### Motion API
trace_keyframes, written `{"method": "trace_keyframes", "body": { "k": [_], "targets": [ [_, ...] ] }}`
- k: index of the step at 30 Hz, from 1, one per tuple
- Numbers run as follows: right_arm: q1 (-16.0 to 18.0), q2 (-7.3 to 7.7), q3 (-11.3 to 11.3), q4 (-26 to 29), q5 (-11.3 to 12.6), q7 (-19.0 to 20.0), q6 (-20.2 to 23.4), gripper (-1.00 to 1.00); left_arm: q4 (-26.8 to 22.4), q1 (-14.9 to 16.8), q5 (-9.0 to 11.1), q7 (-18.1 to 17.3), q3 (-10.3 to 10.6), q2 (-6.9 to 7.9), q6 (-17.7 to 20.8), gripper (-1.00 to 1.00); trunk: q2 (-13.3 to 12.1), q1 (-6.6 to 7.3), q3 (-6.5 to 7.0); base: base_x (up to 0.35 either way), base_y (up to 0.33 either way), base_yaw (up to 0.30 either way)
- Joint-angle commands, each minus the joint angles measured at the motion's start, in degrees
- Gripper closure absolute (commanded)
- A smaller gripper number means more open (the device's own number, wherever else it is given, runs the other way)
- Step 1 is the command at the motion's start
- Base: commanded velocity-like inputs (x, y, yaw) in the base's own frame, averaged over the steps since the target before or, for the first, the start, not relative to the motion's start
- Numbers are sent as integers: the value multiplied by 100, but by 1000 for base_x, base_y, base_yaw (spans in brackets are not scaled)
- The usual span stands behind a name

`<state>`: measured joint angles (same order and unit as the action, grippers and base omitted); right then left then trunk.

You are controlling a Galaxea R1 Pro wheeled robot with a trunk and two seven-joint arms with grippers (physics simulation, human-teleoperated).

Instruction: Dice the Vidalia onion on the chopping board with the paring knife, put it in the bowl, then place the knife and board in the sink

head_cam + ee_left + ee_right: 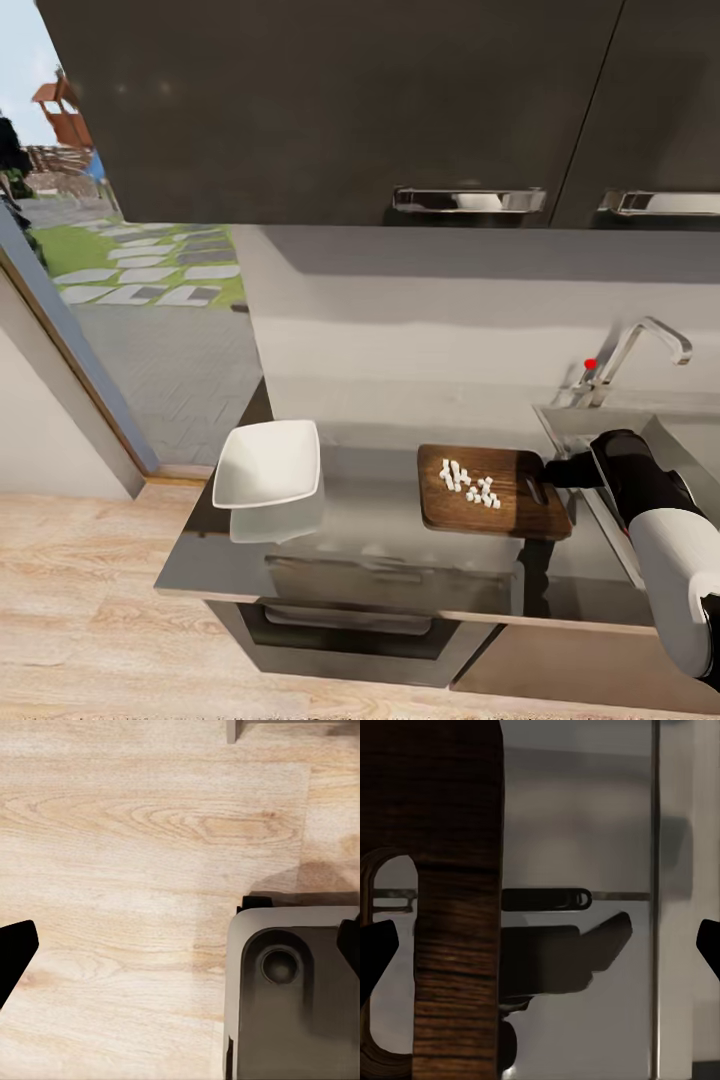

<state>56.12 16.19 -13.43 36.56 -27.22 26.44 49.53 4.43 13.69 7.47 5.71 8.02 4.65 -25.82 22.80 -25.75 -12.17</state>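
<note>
**A:** Head view, a kitchen: what lies on the countertop (370, 520)?

**B:** The chopping board (492, 492) lies flat near the counter's right end, just beside the sink (600, 425). A cluster of small white cubes, the diced onion (470, 484), sits on the board's middle. The white bowl (268, 463) stands well apart at the counter's left end, with nothing seen inside. The chrome tap (640, 355) with its red dot rises behind the basin.

**A:** And the arms?

**B:** The right arm (660, 540) reaches in from the lower right, its dark end meeting the board's right edge by the handle slot. From here, whether the right gripper (560, 470) has closed on the board cannot be told.

**A:** The left wrist view?

**B:** The left gripper (184, 949) points down at pale wood floor (135, 832). Its dark fingertips (15, 952) sit at opposite edges of the picture, spread wide, nothing between them. Part of the robot's grey base (292, 990) shows beneath.

**A:** The right wrist view?

**B:** The board's dark grained edge (457, 900), with the curve of its handle slot, stands close before the camera. The right gripper's fingertips (375, 949) are spread wide at either side, and the board's edge lies between them, nearer one finger; contact cannot be made out. Grey reflective steel (577, 810) lies beyond.
</note>
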Motion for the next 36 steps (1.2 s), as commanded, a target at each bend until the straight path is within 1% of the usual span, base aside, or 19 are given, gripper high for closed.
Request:
{"method": "trace_keyframes", "body": {
  "k": [1,12,31,32,36],
  "targets": [
    [5,-2,-19,7,-60,54,13,-100,23,10,53,1,51,-5,-38,-100,12,-3,-21,0,0,0],
    [4,-6,-19,0,-55,54,13,-100,23,9,53,1,51,-1,-38,-100,12,-3,-101,0,0,0],
    [4,-9,-19,1,-64,46,-49,-100,23,10,53,1,51,0,-38,-100,12,-3,-109,0,0,0],
    [4,-10,-19,1,-64,46,-49,100,23,10,53,1,51,0,-38,-100,12,-3,-109,0,0,0],
    [4,-11,-19,0,-60,53,-49,100,23,10,53,1,51,0,-38,-100,12,-3,-109,0,0,0]
  ]
}}
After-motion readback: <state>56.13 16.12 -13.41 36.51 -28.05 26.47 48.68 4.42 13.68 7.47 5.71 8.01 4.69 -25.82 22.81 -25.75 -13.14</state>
